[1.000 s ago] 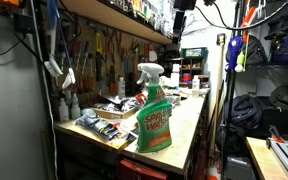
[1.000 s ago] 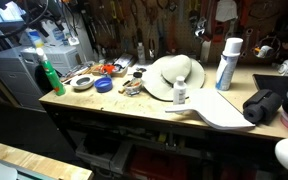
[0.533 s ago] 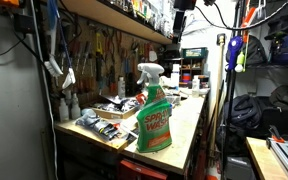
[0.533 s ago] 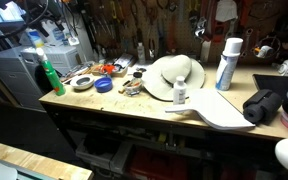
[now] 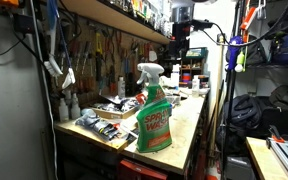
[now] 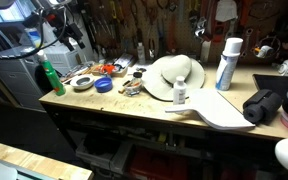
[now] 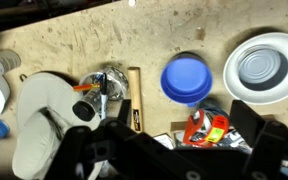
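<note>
black gripper (image 7: 170, 152) | bright blue lid (image 7: 187, 79) just beyond its fingers | orange-red tool (image 7: 206, 128) nearest them | white dish (image 7: 263, 68), grey centre, beside lid | cream hat (image 7: 39, 120) on the opposite side | pale tan, dark-scuffed benchtop (image 7: 84, 40) | green spray bottle (image 5: 154, 120) well apart

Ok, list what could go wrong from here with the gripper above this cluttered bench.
1. The blue lid, white dish and orange tool lie close together under the gripper; coming down on one could knock the others.
2. The green spray bottle stands tall near the bench edge; a low sweep might tip it.
</note>
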